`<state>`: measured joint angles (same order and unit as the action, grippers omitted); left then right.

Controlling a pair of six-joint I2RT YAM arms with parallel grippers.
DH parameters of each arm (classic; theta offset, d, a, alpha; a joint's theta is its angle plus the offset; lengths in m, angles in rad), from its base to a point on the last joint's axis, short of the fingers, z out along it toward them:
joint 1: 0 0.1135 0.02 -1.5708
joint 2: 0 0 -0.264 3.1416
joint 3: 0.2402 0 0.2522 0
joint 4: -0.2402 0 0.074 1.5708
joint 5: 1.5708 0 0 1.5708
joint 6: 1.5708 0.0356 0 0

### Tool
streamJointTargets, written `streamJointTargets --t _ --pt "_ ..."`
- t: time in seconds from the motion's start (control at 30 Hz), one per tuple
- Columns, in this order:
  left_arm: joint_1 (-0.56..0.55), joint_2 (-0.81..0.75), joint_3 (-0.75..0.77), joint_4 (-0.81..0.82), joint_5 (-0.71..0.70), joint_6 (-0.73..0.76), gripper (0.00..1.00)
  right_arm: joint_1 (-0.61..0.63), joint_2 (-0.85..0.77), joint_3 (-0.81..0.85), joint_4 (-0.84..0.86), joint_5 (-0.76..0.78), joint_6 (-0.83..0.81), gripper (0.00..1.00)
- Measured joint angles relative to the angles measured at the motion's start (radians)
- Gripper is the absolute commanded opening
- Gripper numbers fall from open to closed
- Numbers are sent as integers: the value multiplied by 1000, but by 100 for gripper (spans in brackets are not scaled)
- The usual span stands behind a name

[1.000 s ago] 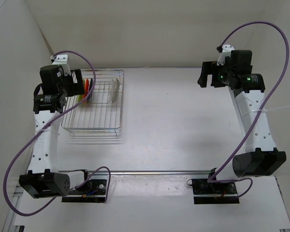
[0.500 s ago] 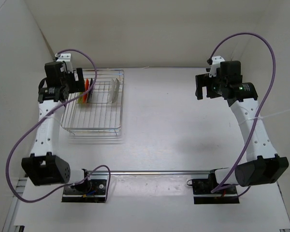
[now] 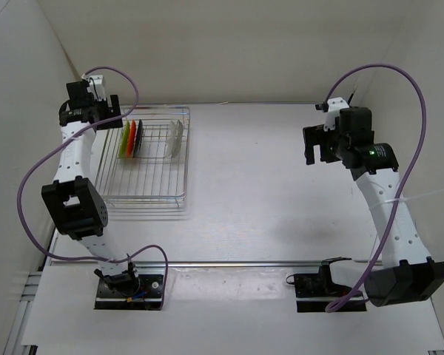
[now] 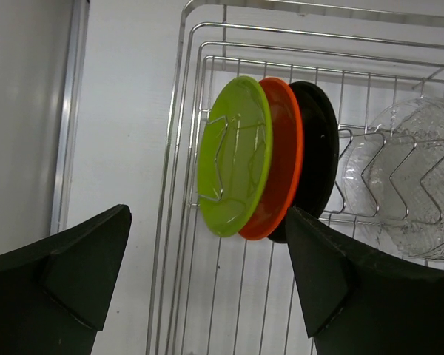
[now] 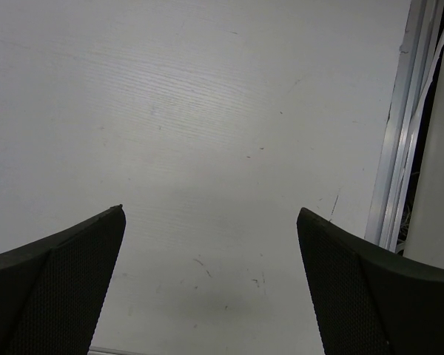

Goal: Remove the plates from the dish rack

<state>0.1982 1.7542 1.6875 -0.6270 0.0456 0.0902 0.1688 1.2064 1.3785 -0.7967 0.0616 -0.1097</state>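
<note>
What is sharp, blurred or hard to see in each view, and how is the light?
Left wrist: green plate, orange plate and black plate sharp; clear plate hard to trace among rack wires; left gripper dark, slightly soft. Right wrist: right gripper dark, faint shadow on the table. Top external: even light, clear plate faint against white.

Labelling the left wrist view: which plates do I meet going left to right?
In order: green plate → orange plate → black plate → clear plate, all standing on edge.
</note>
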Motion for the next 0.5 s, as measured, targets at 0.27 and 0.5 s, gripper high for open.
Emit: streamJointTargets --t 0.27,0.5 --pt "2 109 71 -27 87 -2 95 1 -2 -36 7 24 -5 100" --pt "2 180 108 -54 109 -5 90 2 -23 -36 8 41 -6 100"
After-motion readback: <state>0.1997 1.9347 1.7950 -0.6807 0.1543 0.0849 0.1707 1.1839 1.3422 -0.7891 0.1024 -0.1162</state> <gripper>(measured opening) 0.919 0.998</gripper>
